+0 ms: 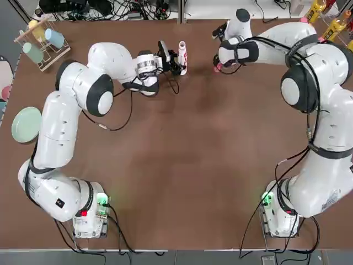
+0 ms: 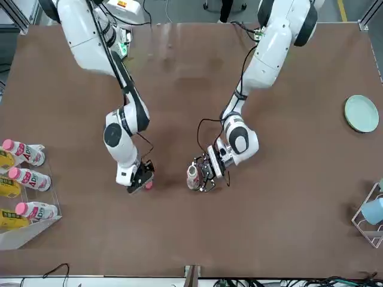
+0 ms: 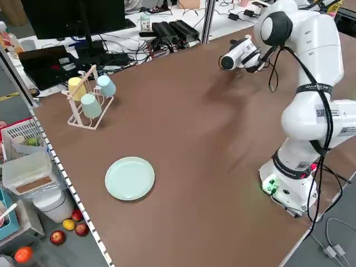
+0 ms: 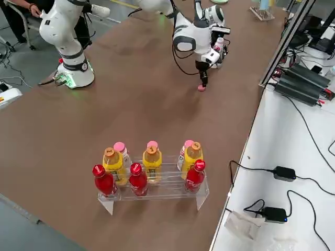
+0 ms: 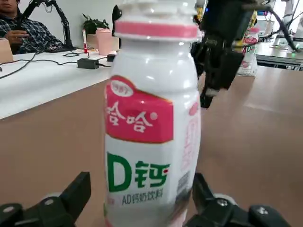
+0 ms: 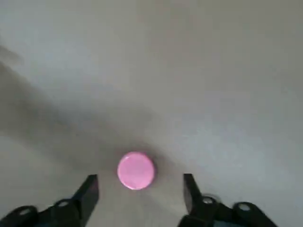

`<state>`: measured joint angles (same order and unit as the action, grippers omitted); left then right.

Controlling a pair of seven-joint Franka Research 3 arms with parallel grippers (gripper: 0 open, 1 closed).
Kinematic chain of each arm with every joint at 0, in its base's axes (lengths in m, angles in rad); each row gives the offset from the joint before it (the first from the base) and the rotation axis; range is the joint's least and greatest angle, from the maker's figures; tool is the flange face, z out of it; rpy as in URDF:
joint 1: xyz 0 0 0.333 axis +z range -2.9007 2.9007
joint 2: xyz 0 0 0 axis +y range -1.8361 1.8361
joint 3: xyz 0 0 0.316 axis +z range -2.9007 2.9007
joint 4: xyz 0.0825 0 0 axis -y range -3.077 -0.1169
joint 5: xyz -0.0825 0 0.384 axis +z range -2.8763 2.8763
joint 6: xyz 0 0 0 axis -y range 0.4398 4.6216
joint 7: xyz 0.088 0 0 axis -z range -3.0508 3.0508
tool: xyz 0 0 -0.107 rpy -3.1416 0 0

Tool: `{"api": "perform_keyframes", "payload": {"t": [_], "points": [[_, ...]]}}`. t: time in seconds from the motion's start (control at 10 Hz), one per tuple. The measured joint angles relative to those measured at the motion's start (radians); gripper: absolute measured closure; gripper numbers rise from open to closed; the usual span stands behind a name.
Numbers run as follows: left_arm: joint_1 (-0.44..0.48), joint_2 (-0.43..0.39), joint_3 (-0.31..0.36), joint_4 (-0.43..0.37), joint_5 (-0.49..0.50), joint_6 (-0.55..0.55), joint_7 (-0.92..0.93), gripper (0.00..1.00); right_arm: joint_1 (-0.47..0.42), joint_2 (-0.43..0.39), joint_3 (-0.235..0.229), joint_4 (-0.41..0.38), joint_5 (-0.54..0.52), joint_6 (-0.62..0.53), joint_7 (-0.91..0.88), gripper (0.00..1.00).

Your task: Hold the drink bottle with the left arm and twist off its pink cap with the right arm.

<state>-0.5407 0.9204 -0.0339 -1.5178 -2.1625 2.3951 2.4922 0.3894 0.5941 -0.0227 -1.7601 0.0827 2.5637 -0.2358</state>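
The drink bottle (image 5: 151, 118) stands upright on the table, its white threaded neck bare above a pink ring. My left gripper (image 5: 141, 182) is open around its base, one finger clearly off the label. In the front view the bottle (image 2: 192, 175) is just beside that gripper (image 2: 205, 173). The pink cap (image 6: 136, 170) lies flat on the table between the fingers of my right gripper (image 6: 140, 181), which is open and touches nothing. From across the table, the cap (image 2: 148, 185) rests under the right gripper (image 2: 141, 179), a short way from the bottle.
A clear rack of bottles (image 4: 152, 172) stands at the table's edge on my right side. A pale green plate (image 1: 26, 124) lies at the left edge. A wire rack with cups (image 1: 41, 41) is at the far left corner.
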Motion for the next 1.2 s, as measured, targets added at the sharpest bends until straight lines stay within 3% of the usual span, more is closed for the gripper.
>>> {"api": "perform_keyframes", "payload": {"t": [0.1,0.4,0.6,1.0,1.2], "points": [[0.000,0.000,0.001,0.000,0.000,0.000,-0.003,0.03,-0.023,-0.055,-0.001,0.013,0.000,-0.072,0.000,0.00],[0.001,0.000,0.034,-0.002,0.000,0.000,-0.040,0.01,-0.083,-0.196,-0.001,0.075,0.000,-0.350,0.000,0.00],[0.002,0.000,0.060,-0.005,0.016,0.000,-0.096,0.01,-0.108,-0.239,-0.021,0.160,-0.001,-0.576,0.018,0.00],[0.004,-0.004,0.094,-0.009,0.088,0.000,-0.244,0.01,-0.130,-0.403,-0.176,0.292,-0.015,-0.981,0.169,0.00],[0.004,-0.004,0.094,-0.013,0.088,0.000,-0.255,0.01,-0.141,-0.507,-0.197,0.313,-0.045,-1.132,0.197,0.00]]}}
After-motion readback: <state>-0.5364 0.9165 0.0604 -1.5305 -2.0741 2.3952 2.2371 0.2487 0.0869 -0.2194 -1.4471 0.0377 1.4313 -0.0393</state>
